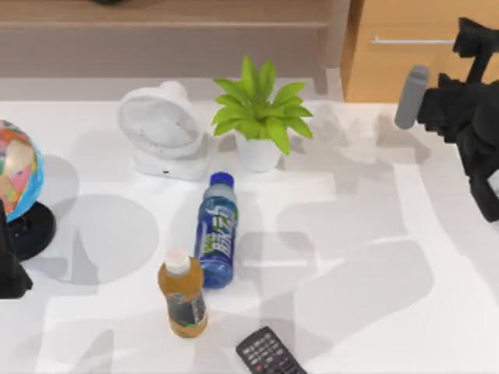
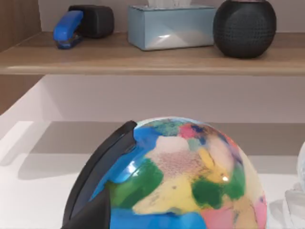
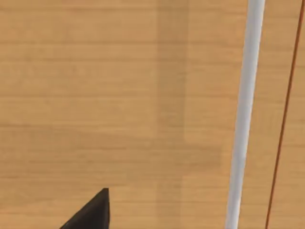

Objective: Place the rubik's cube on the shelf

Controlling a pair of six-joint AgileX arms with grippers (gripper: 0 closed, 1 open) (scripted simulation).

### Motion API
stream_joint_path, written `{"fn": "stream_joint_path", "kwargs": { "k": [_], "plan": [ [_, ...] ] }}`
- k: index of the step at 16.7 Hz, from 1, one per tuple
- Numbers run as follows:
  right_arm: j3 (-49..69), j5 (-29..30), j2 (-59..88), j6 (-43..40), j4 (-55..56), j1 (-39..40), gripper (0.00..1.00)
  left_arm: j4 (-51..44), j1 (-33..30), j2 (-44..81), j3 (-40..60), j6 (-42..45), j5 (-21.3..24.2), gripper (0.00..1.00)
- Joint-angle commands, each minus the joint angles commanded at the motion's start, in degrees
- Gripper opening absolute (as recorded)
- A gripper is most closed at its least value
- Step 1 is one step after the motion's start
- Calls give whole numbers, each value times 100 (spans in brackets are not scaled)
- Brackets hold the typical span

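- The right gripper (image 1: 448, 101) is hovering at the table's far right, facing the orange-wood cabinet (image 3: 119, 95) close to its silver handle (image 3: 245, 109); whether this claw is spread or pressed together I cannot tell.
- The left gripper (image 1: 9, 269) is sitting parked at the table's left edge, just beside the globe (image 2: 186, 176); its state I cannot tell either.
- Where the rubik's cube is lying I cannot tell from these views; nothing is showing it on the table (image 1: 351, 234) or pinched in either claw.
- The shelf (image 2: 143, 59) is running along the back and is carrying a blue stapler (image 2: 69, 28), a tissue box (image 2: 171, 26) and a round black speaker (image 2: 244, 27), with bare board between them.
- Judging by its kind, the cube is likely light, stiff and smooth-faced, so it could be slipping under a weak pinch.
- I am judging the best hold to be across two opposite flat faces, centred, avoiding corners, where it could twist.
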Motion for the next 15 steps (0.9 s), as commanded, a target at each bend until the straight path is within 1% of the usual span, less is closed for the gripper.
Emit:
{"fn": "stream_joint_path", "kwargs": {
  "k": [5,11,15],
  "plan": [
    [-2,-12,-8,5,-19,-30,100,0,0,0,0,0,0,100],
    [633,-66,281,-4,-350,-69,100,0,0,0,0,0,0,100],
    [669,-69,298,-3,-370,-72,100,0,0,0,0,0,0,100]
  ]
}}
